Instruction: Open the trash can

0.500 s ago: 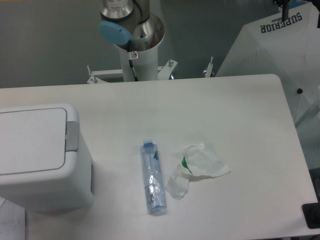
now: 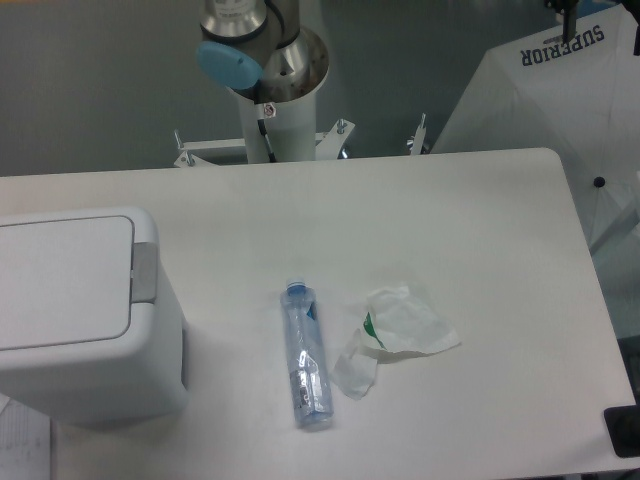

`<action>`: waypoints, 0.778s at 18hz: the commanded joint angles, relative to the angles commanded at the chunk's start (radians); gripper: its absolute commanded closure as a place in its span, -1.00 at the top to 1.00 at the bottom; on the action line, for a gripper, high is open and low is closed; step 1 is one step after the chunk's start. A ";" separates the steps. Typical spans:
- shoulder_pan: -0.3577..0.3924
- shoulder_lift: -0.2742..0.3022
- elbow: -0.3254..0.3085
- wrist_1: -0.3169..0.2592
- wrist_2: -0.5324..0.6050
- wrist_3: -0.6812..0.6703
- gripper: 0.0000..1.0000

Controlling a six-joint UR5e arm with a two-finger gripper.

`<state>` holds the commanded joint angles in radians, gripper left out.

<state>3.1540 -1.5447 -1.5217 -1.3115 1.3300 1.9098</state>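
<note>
One trash can (image 2: 80, 310), lid shut, table's left edge | pincer partly in frame, top right corner, open

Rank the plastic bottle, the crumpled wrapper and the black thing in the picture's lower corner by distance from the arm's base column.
The jaws are in view at the top right corner, but this is measured from the base column.
1. Plastic bottle, mid-table, and crumpled wrapper beside it: too close to call.
2. Black thing, far lower corner.

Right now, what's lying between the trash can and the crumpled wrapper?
A clear plastic bottle lies on its side between the trash can and the wrapper, per the fixed camera.
</note>
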 joint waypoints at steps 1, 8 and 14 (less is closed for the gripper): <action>-0.009 0.002 0.000 -0.002 0.000 0.000 1.00; -0.089 0.021 -0.008 -0.011 -0.034 -0.165 1.00; -0.153 0.045 -0.021 -0.005 -0.043 -0.349 1.00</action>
<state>3.0006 -1.5002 -1.5432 -1.3162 1.2870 1.5604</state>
